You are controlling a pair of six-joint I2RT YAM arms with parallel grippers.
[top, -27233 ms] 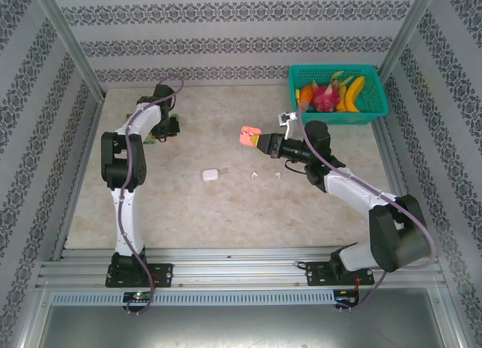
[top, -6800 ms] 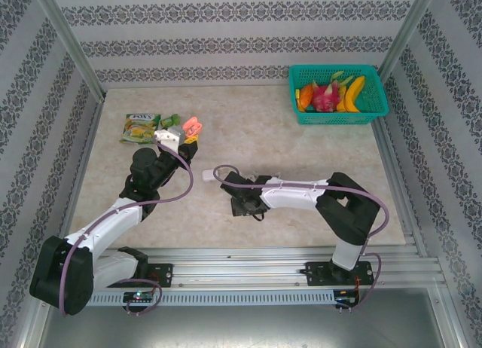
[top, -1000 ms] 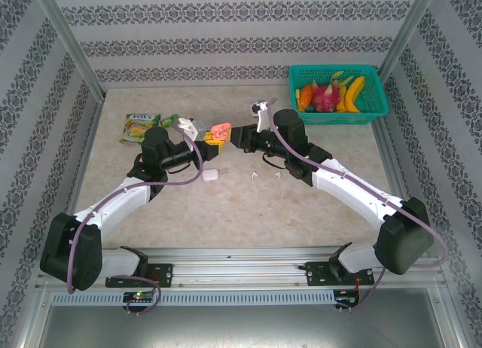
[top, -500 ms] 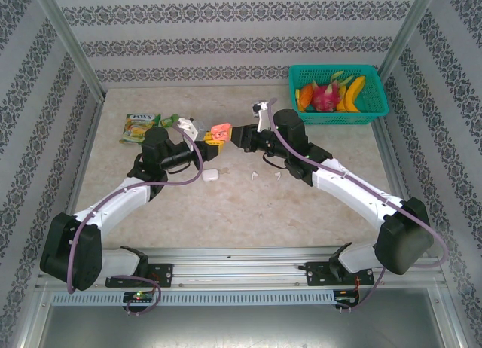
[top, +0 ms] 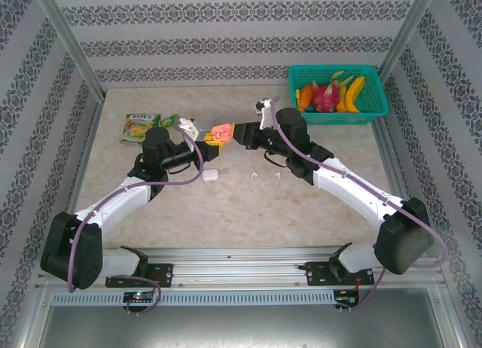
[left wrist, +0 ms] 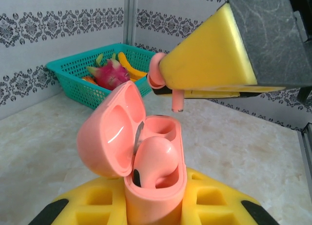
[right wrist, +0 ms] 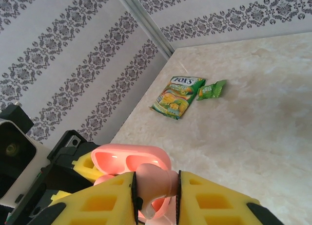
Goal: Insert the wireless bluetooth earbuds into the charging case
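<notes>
Insertion of the second pink bud is the step, I judge. Top view: left gripper clamps the open pink case at far centre, the right gripper just right of it. Left wrist: seated earbud fills one well; held earbud hangs over the empty socket. Right wrist: the right claw pinches that bud. Next: lower the stem straight in, then release.

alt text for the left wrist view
An open salmon-pink charging case, gripped by the left gripper, holds one pink earbud; the right gripper holds a second pink earbud above its empty slot. A teal fruit basket stands behind.
</notes>
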